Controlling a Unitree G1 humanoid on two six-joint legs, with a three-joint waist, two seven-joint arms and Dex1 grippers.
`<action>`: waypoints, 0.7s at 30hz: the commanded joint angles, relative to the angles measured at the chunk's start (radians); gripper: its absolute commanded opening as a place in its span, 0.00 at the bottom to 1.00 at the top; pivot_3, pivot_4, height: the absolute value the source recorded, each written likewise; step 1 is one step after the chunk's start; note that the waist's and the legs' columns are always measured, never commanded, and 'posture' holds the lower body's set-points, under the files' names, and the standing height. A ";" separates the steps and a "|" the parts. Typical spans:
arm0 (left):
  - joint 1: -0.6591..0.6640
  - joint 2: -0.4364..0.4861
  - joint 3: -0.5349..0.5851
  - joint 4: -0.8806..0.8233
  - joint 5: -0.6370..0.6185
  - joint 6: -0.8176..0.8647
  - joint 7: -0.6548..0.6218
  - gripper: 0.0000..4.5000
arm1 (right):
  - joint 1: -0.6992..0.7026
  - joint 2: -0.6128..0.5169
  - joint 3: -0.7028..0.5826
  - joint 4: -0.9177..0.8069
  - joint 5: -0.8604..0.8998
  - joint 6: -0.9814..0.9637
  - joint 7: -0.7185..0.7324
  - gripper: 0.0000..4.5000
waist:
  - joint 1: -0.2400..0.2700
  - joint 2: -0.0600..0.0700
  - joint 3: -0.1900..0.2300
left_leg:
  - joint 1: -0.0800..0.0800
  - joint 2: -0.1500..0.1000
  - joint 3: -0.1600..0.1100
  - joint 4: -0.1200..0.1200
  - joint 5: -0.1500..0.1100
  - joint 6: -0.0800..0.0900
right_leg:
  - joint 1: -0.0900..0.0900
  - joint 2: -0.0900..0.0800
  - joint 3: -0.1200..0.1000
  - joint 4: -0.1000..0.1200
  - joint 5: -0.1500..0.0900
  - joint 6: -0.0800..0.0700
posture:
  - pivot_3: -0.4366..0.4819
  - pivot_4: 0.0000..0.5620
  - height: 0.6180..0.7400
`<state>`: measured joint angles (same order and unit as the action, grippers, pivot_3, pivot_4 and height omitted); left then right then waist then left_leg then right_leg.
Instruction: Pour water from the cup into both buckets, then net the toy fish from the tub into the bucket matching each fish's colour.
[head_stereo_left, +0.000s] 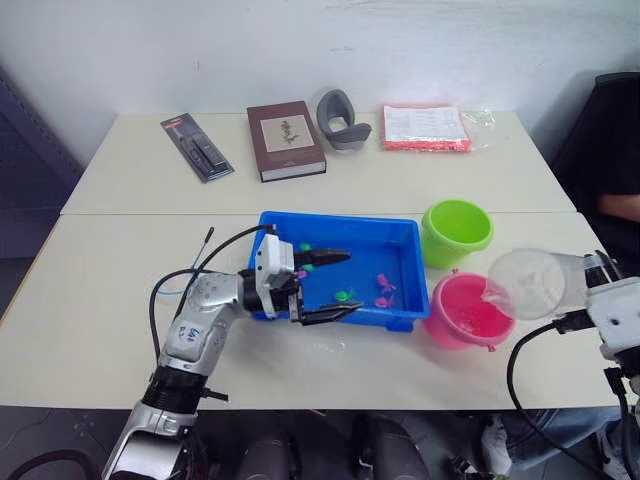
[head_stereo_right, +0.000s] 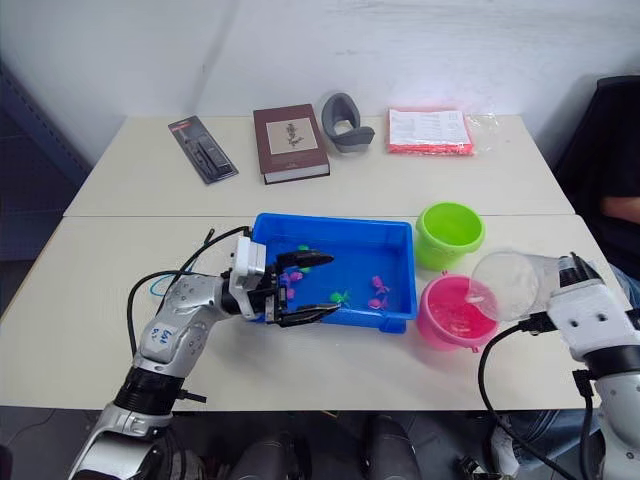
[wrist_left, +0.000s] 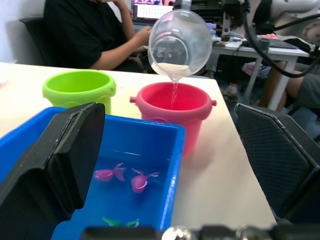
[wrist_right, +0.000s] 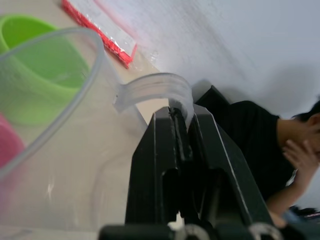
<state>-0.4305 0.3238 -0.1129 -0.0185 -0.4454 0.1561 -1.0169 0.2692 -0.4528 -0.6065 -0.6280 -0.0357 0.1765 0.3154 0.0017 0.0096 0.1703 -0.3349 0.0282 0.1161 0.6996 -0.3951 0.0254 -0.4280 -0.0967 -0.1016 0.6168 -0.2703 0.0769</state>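
Observation:
My right gripper (wrist_right: 180, 117) is shut on the handle of the clear cup (head_stereo_left: 528, 283). The cup is tilted over the pink bucket (head_stereo_left: 465, 312), and a thin stream of water falls from it into the bucket (wrist_left: 172, 102). The lime green bucket (head_stereo_left: 456, 231) stands just behind the pink one. Pink fish (head_stereo_left: 383, 290) and green fish (head_stereo_left: 345, 296) lie in the blue tub (head_stereo_left: 340, 218). My left gripper (head_stereo_left: 350, 284) is open, its fingers spread across the tub's front-left corner with nothing between them. The net's thin dark handle (head_stereo_left: 204, 245) sticks out behind my left arm, and its hoop is mostly hidden.
Along the far side of the table lie a black packaged item (head_stereo_left: 197, 147), a brown book (head_stereo_left: 286, 139), a grey holder (head_stereo_left: 340, 118) and a red-edged packet (head_stereo_left: 425, 127). A person in black (head_stereo_left: 620, 205) sits past the table's right end.

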 joint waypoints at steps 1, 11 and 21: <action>-0.023 -0.001 0.047 0.007 -0.024 0.014 0.028 1.00 | -0.086 0.007 -0.096 -0.057 0.156 0.184 -0.033 0.02 | 0.000 0.000 0.000 | 0.000 0.000 0.000 0.000 0.000 0.000 | 0.000 0.000 0.000 0.000 0.000 0.000 | 0.48 0.27 1.00; -0.099 -0.053 0.109 0.036 -0.036 0.075 0.143 1.00 | -0.402 -0.159 -0.038 0.128 0.216 0.564 -0.104 0.02 | 0.000 -0.001 0.000 | -0.001 -0.001 0.000 0.000 0.000 0.001 | 0.000 -0.001 0.000 0.003 0.000 0.000 | 0.48 0.27 1.00; -0.087 -0.048 0.087 0.031 0.008 0.044 0.150 1.00 | -0.553 -0.317 0.165 0.400 0.057 0.403 -0.130 0.02 | -0.002 -0.001 0.001 | -0.002 -0.001 0.000 -0.001 0.001 0.002 | 0.000 0.000 -0.001 0.002 0.001 0.001 | 0.48 0.27 1.00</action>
<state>-0.5184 0.2745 -0.0203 0.0437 -0.4433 0.2194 -0.8675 -0.2640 -0.7438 -0.4429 -0.2221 0.0457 0.6331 0.1862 -0.0007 0.0087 0.1708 -0.3368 0.0273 0.1166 0.6989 -0.3943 0.0269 -0.4286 -0.0971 -0.1031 0.6190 -0.2696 0.0781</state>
